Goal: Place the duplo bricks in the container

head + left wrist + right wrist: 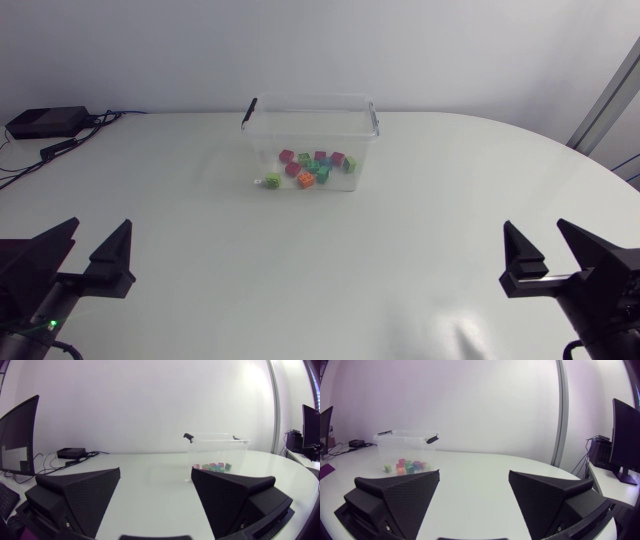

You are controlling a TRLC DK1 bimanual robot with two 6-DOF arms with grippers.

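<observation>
A clear plastic container [310, 125] with black-tipped handles stands at the back middle of the white table [320, 270]. Several duplo bricks [315, 168] in red, green, pink, orange and teal lie on its floor. A light green brick [272, 180] sits at its front left corner; whether it is inside the wall I cannot tell. My left gripper [97, 230] moves slowly, open and empty, above the table near the front left edge, and my right gripper [537, 230] open and empty near the front right. Both wrist views show the container [217, 447] [402, 442] far ahead of open fingers.
A black box [45, 122] with cables lies at the table's back left corner. The table's curved edge runs down the right side. Bare white tabletop stretches between both grippers and the container.
</observation>
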